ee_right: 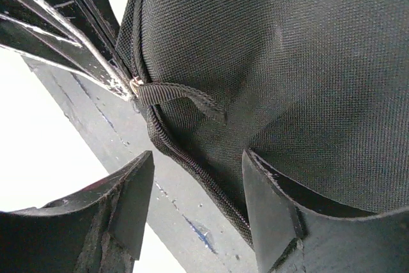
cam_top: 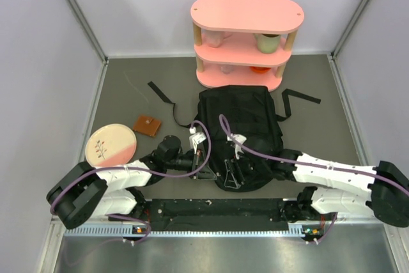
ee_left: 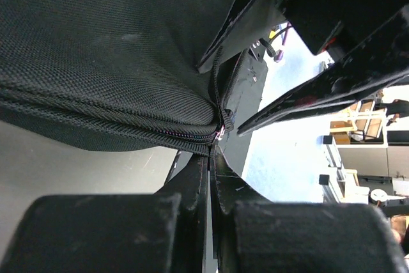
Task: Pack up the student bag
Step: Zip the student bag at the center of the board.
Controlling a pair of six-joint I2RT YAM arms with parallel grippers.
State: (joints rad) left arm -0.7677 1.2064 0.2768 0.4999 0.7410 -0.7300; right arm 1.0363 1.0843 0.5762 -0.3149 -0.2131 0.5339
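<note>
The student bag (cam_top: 241, 129), a floppy black backpack, lies in the middle of the table, and both grippers meet at its near edge. My left gripper (cam_top: 209, 169) is shut, its fingertips (ee_left: 215, 153) pinched together at the bag's zipper (ee_left: 128, 116), just below the metal slider (ee_left: 223, 131). My right gripper (ee_right: 198, 183) is open and straddles the zipper seam (ee_right: 192, 164); its right finger (ee_right: 281, 209) rests against the fabric. A short webbing pull tab (ee_right: 182, 94) hangs from the slider beside the left gripper's fingers (ee_right: 70, 36). The inside of the bag is hidden.
A pink three-tier shelf (cam_top: 246, 39) holding cups stands behind the bag. A pink and cream plate (cam_top: 110, 145) and a small brown square item (cam_top: 147, 125) lie at the left. Loose black straps (cam_top: 163, 94) (cam_top: 300, 97) trail on both sides. A black rail (cam_top: 217, 209) runs along the near edge.
</note>
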